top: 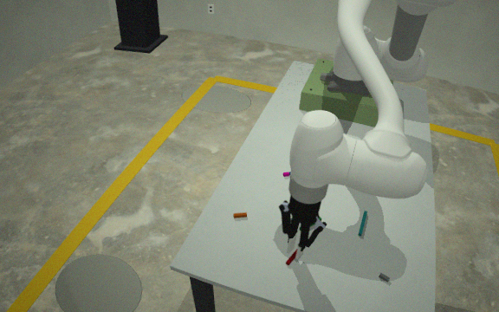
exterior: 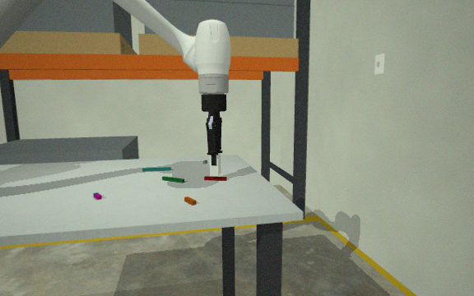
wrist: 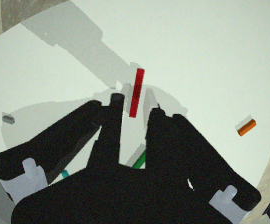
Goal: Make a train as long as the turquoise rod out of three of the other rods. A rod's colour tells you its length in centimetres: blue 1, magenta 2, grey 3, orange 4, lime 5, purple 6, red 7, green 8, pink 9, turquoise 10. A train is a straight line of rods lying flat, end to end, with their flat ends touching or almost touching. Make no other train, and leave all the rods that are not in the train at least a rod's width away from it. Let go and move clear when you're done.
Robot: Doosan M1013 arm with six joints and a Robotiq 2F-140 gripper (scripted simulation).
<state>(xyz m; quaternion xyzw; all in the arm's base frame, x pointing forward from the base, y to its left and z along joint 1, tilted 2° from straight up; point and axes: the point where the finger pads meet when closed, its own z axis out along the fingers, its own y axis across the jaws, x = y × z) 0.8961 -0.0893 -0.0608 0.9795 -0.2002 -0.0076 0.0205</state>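
The red rod (top: 292, 257) lies flat on the white table near its front edge; it also shows in the side view (exterior: 215, 178) and in the wrist view (wrist: 136, 92). My gripper (top: 297, 243) (exterior: 216, 161) points straight down a little above the red rod. Its fingers stand a narrow gap apart with nothing between them (wrist: 134, 115). The green rod (exterior: 173, 179) lies just beside the red one, partly under my fingers. The turquoise rod (top: 363, 223) (exterior: 156, 168) lies further right. The orange rod (top: 240, 215) (wrist: 246, 127) lies apart to the left.
A magenta rod (top: 287, 174) (exterior: 97, 196) lies further back by the arm. A grey rod (top: 384, 277) (wrist: 9, 119) lies near the table's front right corner. The arm's green base block (top: 340, 97) stands at the far end. The table edge is close in front of the red rod.
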